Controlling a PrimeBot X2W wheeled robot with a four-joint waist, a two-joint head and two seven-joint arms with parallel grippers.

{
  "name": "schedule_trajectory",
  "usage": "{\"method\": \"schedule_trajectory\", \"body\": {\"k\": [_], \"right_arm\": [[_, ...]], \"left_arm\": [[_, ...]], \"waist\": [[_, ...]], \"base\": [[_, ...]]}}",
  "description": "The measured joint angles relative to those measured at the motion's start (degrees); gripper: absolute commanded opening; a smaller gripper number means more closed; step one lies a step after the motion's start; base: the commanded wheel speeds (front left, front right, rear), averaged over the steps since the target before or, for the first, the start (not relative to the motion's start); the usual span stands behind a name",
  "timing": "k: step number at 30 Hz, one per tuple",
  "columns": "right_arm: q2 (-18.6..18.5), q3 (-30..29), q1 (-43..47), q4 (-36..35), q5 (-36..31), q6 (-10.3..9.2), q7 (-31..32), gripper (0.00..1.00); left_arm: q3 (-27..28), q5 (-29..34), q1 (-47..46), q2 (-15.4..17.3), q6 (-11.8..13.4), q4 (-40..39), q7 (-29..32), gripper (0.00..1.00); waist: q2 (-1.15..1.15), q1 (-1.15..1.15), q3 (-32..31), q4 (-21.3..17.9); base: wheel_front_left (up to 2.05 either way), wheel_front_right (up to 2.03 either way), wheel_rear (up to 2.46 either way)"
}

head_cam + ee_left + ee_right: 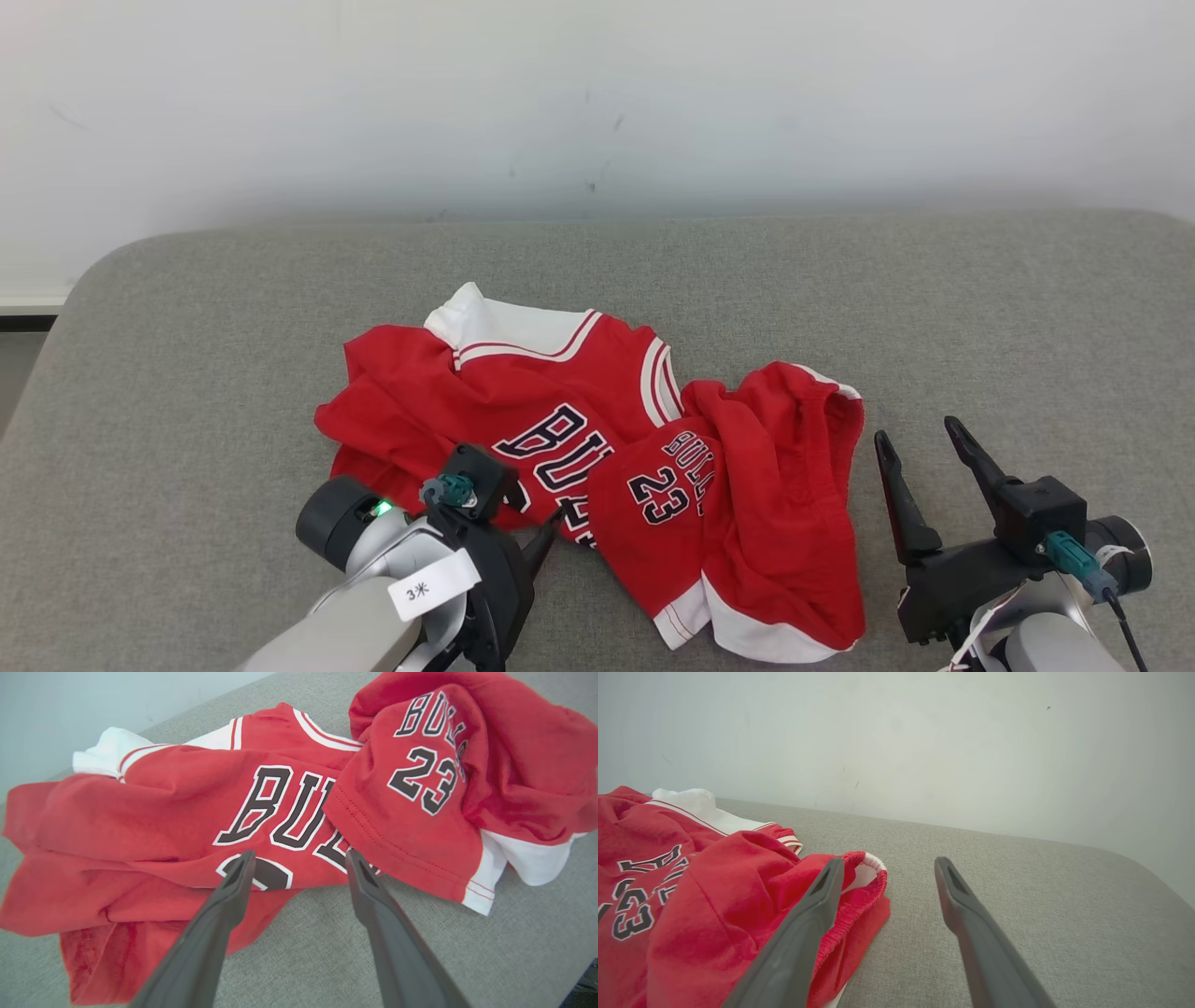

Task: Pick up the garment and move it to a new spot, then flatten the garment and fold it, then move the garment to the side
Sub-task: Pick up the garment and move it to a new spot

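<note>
The red garment (523, 392) lay crumpled on the grey cushion (187, 373). My left gripper (299, 861), fingers apart, hovered at its near hem; my right gripper (917, 434), also spread, sat beside it. It looked light and limp; I judged the hem edge the best hold.

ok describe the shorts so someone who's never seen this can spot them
Look at the middle of the grey cushion below the white wall. The shorts are the right-hand red piece, nearest the right hand. Unlike the jersey they overlap, with its large BULLS lettering, they carry a small BULLS over 23 and a white hem.
</note>
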Motion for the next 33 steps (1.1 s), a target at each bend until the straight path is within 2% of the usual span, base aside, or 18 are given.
{"method": "schedule_trajectory", "body": {"k": [10,19,33], "right_arm": [[0.2,0.4,-0.1,-0.4,0.0,0.41,0.0,1.0],[0.2,1.0,-1.8,-0.6,-0.1,0.74,0.0,1.0],[0.2,1.6,-4.0,-0.6,-0.6,1.15,0.0,1.0]], "left_arm": [[3.2,-0.6,-3.3,2.2,0.5,-0.6,2.4,1.0],[4.3,-1.3,-10.1,3.8,0.3,6.4,5.7,1.0],[3.9,-3.5,-12.5,1.1,-5.6,19.1,8.9,1.0]], "waist": [[0.01,0.01,1.1,-0.7],[0.01,0.01,2.5,-2.1],[0.01,0.01,4.7,-5.0]], "base": [[0.0,0.0,0.0],[0.0,0.0,0.0],[0.0,0.0,0.0]]}}
